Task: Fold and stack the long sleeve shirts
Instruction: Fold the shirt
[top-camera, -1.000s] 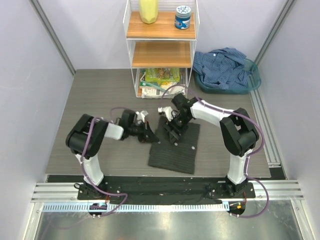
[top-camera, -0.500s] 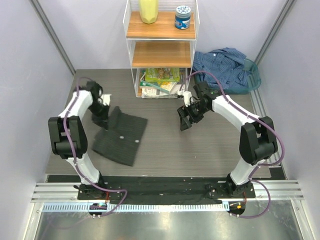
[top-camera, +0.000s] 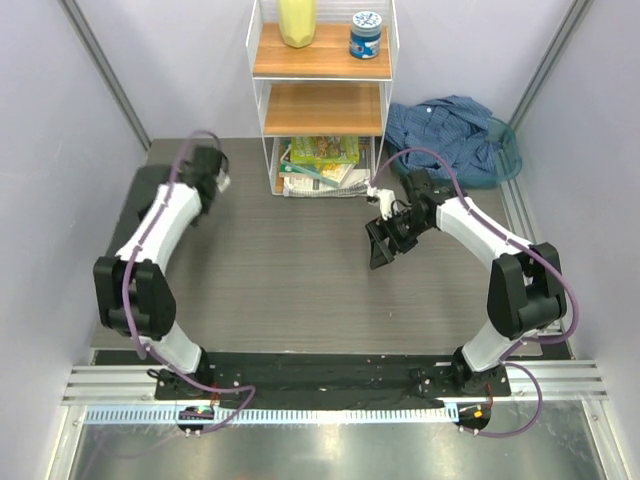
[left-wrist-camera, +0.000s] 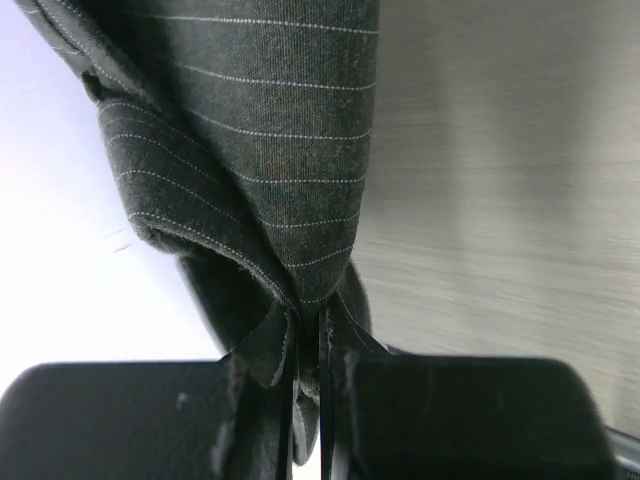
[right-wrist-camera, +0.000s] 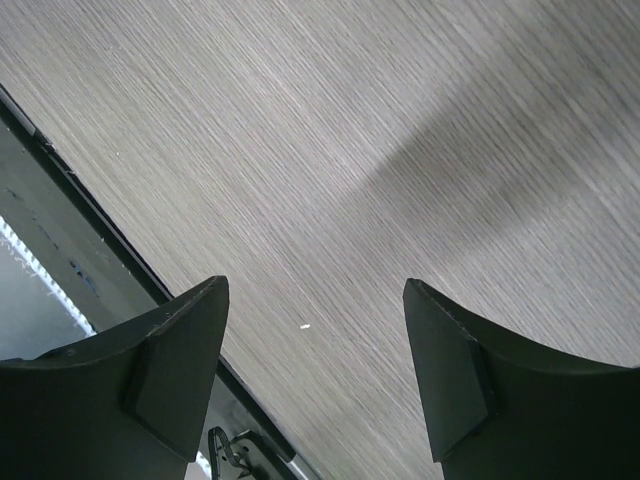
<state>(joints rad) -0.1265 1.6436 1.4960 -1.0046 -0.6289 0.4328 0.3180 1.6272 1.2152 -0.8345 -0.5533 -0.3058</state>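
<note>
Top view, charcoal shirt (top-camera: 140, 195): it lay as a dark patch at the far left edge of the table (top-camera: 300, 290), close against the wall.
Top view, left gripper (top-camera: 200, 190): you had it reached out over that patch; from above, its jaws could not be read.
Top view, blue shirt (top-camera: 445, 130): it sat crumpled in the teal basket (top-camera: 505, 150) at the far right, not yet folded.
Top view, right gripper (top-camera: 385, 245): it hovered over bare table, well apart from both shirts.
Left wrist view, grip: the left gripper (left-wrist-camera: 310, 345) was pinched tight on a bunched edge of the charcoal shirt (left-wrist-camera: 270, 150).
Left wrist view, advice: this looked like the setting-down step, so you needed to lower until the cloth lay flat, then let go without dragging the fold open.
Left wrist view, hidden: the cloth was bunched up, so the fold's state was not visible.
Right wrist view, right gripper (right-wrist-camera: 315, 360): its fingers stood wide apart, holding nothing.
Right wrist view, hidden: the table (right-wrist-camera: 400, 120) and its front edge showed, with no shirt in frame.
</note>
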